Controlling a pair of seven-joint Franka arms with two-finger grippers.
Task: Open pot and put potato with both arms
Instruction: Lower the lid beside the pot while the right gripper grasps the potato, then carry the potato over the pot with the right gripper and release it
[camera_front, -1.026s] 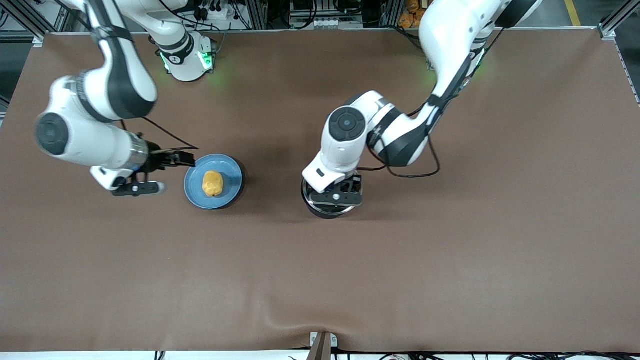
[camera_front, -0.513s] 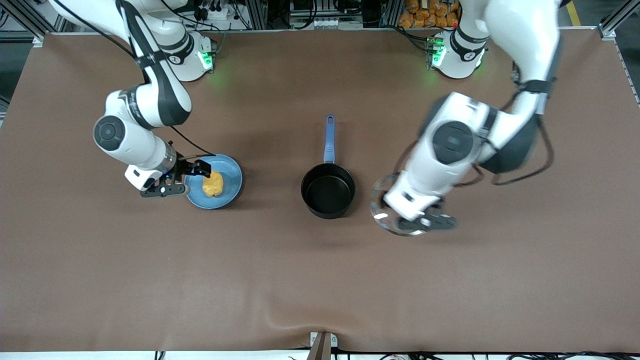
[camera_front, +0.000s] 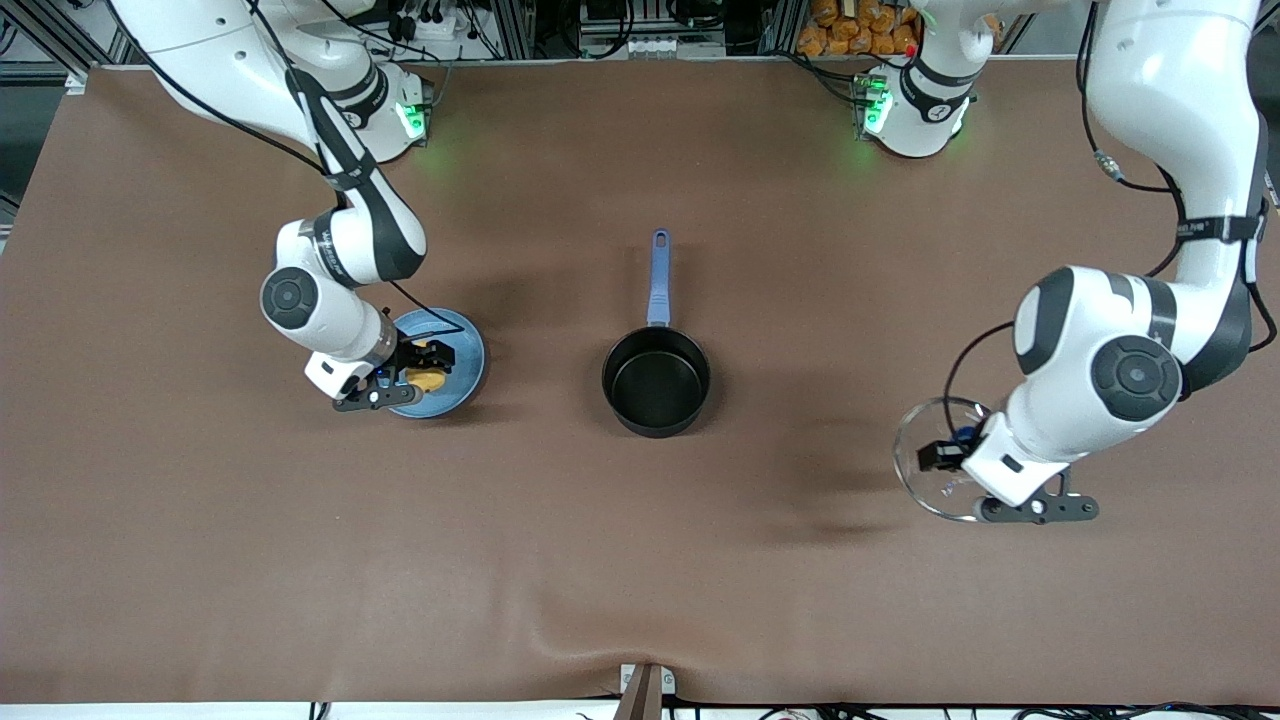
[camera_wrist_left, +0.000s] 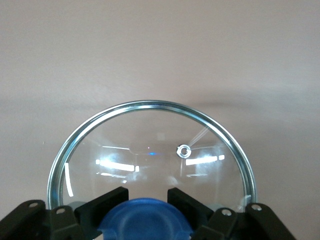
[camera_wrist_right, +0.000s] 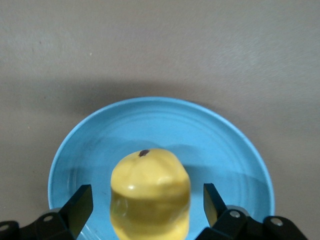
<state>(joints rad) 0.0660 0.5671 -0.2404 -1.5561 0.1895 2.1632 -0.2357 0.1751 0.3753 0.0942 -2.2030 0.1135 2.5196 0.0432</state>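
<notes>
Front view: pot (camera_front: 656, 380) handle points toward the bases; left jaws grip lid (camera_front: 925, 445), right jaws straddle potato (camera_front: 431, 380).

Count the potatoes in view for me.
1. The potato sits on the blue plate toward the right arm's end, between the open fingers of the right claw. The pot looks empty.

Glass lid held over bare brown table

The left gripper (camera_wrist_left: 145, 197) has its two black fingers (camera_wrist_left: 107, 200) pressed against either side of the blue knob (camera_wrist_left: 144, 220) of the glass lid (camera_wrist_left: 150, 150). The lid's metal rim curves around clear glass with a small vent hole (camera_wrist_left: 184, 150), above the brown table surface (camera_wrist_left: 160, 50).
</notes>
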